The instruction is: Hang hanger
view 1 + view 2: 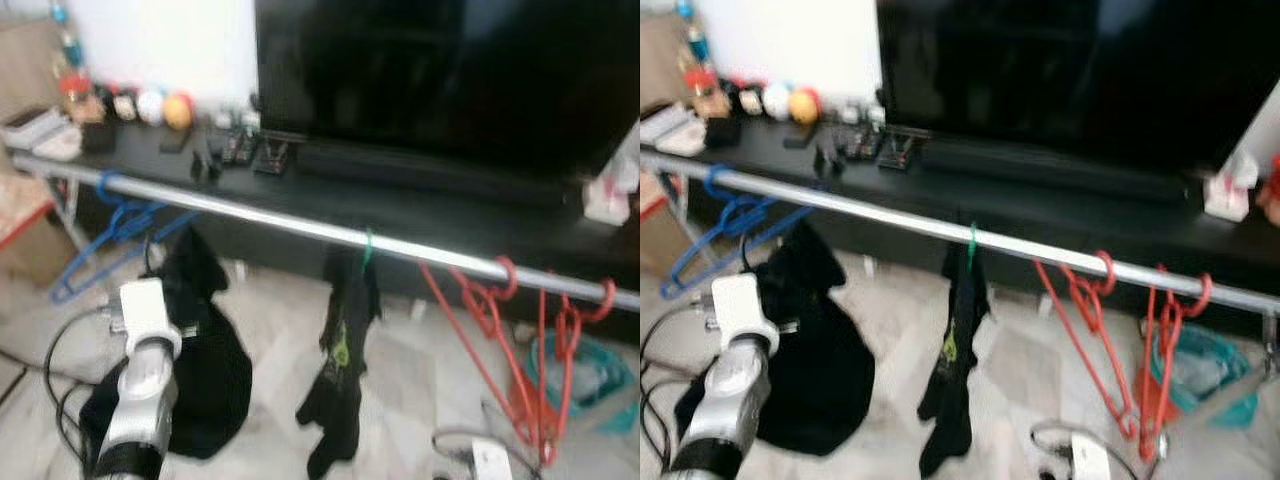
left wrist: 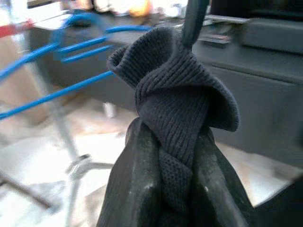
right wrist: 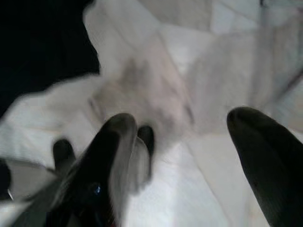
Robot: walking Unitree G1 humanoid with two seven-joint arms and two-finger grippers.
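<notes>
Your left gripper (image 2: 173, 189) has its two black fingers pinched tight on a fold of dark ribbed knit garment (image 2: 177, 101), the cloth bunching up above the tips. In the head views your silver left arm (image 1: 140, 395) reaches up from the lower left, with that black garment draped beside it near the floor.

Your right gripper (image 3: 189, 156) points down at the pale tiled floor (image 3: 189, 61), fingers spread wide, nothing between them.

Ahead of you a long silver metal rail (image 1: 300, 225) runs across in front of a black TV stand (image 1: 420, 215) carrying a large dark television (image 1: 440, 70). On the rail:
- one blue plastic hanger (image 1: 115, 235) at your left end, tilted;
- a thin green hanger hook (image 1: 367, 247) near the middle, with a dark garment (image 1: 340, 370) hanging from it;
- several red plastic hangers (image 1: 520, 340) toward your right end, dangling low.

Small clutter sits on the stand's left end, too blurred to name. The white part of your right gripper shows above the floor below the red hangers.
</notes>
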